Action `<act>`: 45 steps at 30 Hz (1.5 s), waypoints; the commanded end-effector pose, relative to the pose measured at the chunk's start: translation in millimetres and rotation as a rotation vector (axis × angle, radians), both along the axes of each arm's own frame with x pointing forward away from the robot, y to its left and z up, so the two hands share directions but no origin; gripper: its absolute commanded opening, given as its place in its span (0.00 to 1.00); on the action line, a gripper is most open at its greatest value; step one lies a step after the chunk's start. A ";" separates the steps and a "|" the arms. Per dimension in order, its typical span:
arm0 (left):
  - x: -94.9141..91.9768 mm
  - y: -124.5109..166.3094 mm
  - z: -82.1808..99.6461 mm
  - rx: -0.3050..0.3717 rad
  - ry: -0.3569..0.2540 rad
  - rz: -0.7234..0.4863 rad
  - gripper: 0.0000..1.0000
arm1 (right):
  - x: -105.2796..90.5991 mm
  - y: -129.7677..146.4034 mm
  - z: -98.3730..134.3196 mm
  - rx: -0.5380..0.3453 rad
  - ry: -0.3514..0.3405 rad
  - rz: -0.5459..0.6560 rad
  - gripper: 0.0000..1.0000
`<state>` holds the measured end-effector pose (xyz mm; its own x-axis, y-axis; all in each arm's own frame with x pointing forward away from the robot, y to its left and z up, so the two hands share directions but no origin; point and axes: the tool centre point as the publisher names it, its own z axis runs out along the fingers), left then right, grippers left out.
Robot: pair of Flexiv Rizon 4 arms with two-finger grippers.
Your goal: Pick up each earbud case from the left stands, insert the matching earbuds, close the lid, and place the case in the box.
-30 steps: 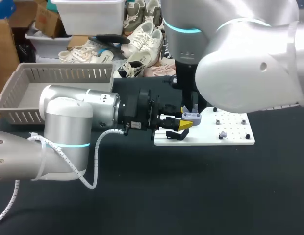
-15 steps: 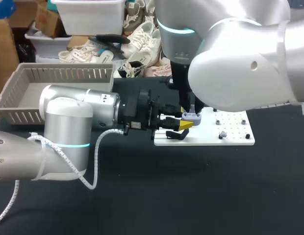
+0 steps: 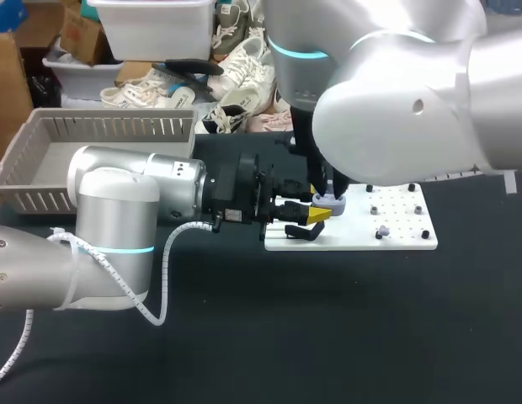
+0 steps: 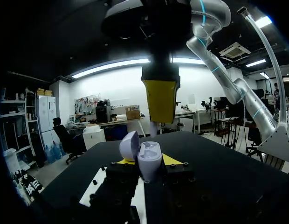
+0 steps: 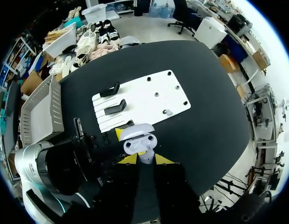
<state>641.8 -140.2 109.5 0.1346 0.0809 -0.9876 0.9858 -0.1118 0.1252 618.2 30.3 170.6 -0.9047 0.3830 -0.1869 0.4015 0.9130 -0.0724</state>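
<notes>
A pale lavender earbud case (image 4: 149, 161) with its lid up sits between the yellow fingers of my left gripper (image 4: 147, 162), which is shut on it. In the head view this gripper (image 3: 316, 215) holds the case (image 3: 330, 202) over the left edge of the white stand board (image 3: 396, 240). My right gripper (image 3: 327, 192) hangs straight down just above the open case. It (image 5: 145, 159) is shut on a small pale lavender earbud (image 5: 145, 156), right over the case (image 5: 138, 140). Another earbud (image 3: 381, 230) rests on the board.
Black stands (image 5: 115, 107) rise at the board's left end. A grey slatted basket (image 3: 42, 198) sits at the far left of the table. My right arm's big white links fill the upper right of the head view.
My right arm has drifted a little to the left, keeping its gripper over the open case. The left arm and the case have stayed put.
</notes>
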 end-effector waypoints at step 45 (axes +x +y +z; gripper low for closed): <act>-1.0 0.4 -0.4 -0.003 -0.002 0.003 0.00 | 8.9 -7.5 -14.0 0.002 0.038 -0.037 0.00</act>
